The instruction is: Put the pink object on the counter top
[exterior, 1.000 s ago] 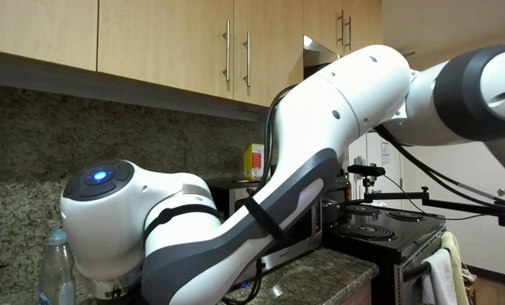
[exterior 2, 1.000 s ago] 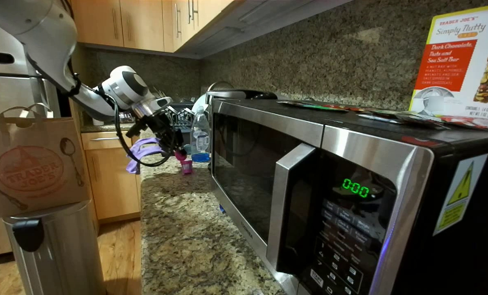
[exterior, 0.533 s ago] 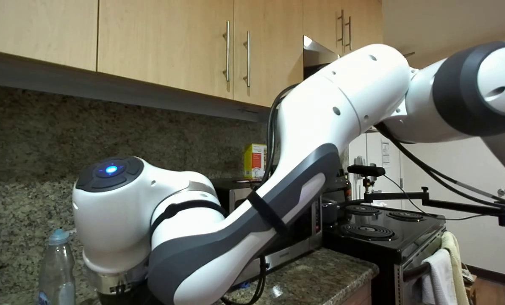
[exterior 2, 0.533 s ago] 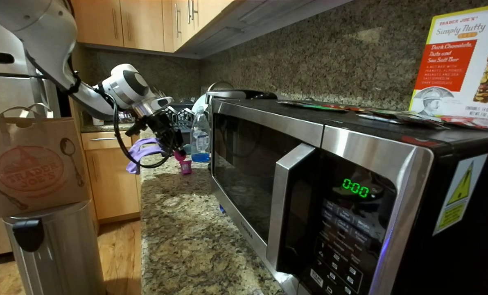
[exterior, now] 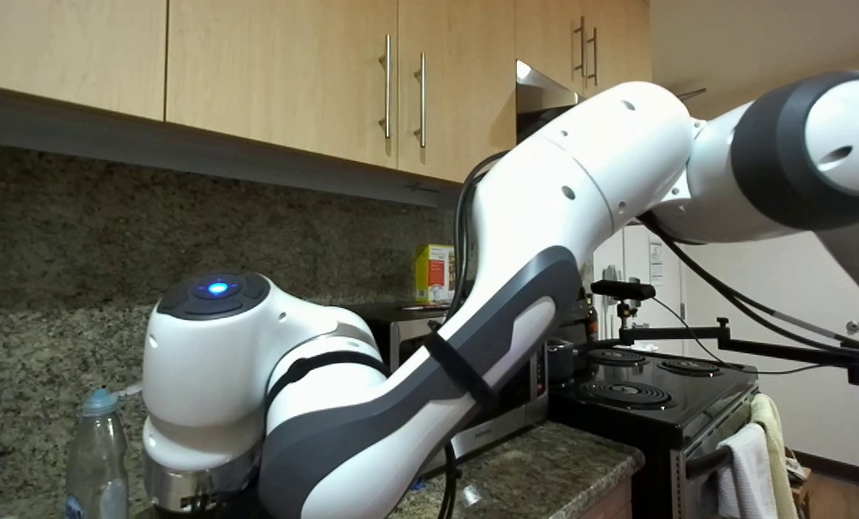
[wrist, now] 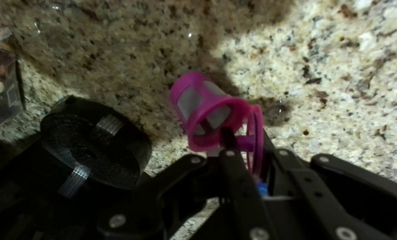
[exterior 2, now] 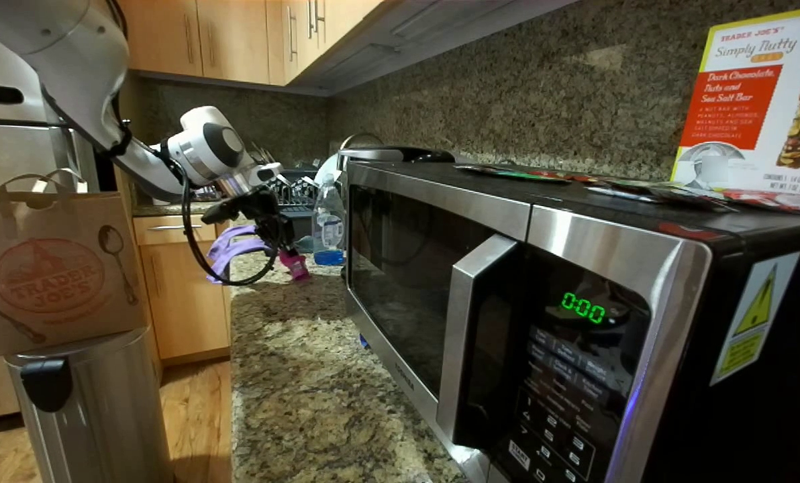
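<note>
Holding the cup: fingers [wrist: 234,173] pinching the lid [wrist: 258,133], one between the lid and the mouth of the cup [wrist: 209,100], one behind the lid
Cup position: at the fingertips, tilted, over the tabletop [exterior 2: 299,396], near the bottle [exterior 2: 328,228]; whether its base touches the tabletop cannot be told
Cup handling: judged very light; smooth plastic, somewhat slippery; rim [wrist: 201,117] probably stiff, mesh [wrist: 190,100] probably fragile
Lid handling: appears hinged to the cup, so the cup may swing or droop under this grip
Where to hold: flat across the lid for a short set-down, or at the rim for firmer control; avoid squeezing the mesh
Task count: cup 1, lid 1, fingers 2, tabletop 1
Other count: microwave [exterior 2: 561,288] 1, box [exterior 2: 752,107] 1, paper bag [exterior 2: 54,275] 1, pouch [wrist: 0,76] 1 (cut off at the edge of the wrist view), towels [exterior: 752,468] 2
</note>
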Tool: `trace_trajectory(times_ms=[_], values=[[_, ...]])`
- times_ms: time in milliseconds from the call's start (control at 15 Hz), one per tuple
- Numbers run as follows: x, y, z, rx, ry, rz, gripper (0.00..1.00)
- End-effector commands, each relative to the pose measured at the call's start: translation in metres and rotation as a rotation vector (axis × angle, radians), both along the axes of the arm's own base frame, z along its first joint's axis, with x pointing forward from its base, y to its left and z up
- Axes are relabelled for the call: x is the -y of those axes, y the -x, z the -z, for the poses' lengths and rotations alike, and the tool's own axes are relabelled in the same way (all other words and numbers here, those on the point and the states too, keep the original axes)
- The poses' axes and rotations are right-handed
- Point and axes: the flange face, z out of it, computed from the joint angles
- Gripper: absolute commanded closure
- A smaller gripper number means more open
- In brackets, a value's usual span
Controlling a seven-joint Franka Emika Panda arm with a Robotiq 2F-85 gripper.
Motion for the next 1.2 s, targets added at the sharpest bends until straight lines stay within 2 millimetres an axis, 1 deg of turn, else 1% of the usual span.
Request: trace_trajectory(times_ms=[0, 200, 400, 600, 667, 733, 933, 1133], values=[[0.011, 0.007, -0.008, 0.006, -0.063, -0.005, 0.90], [0.019, 0.009, -0.018, 0.031, -0.085, 0.002, 0.90], [0.027, 0.012, -0.032, 0.050, -0.098, 0.005, 0.90], [0.032, 0.014, -0.037, 0.047, -0.111, 0.010, 0.90], [0.033, 0.014, -0.036, 0.039, -0.107, 0.019, 0.58], [0.034, 0.015, -0.036, 0.034, -0.108, 0.021, 0.57], [0.034, 0.017, -0.033, 0.023, -0.104, 0.029, 0.40], [0.034, 0.020, -0.034, 0.023, -0.101, 0.024, 0.19]])
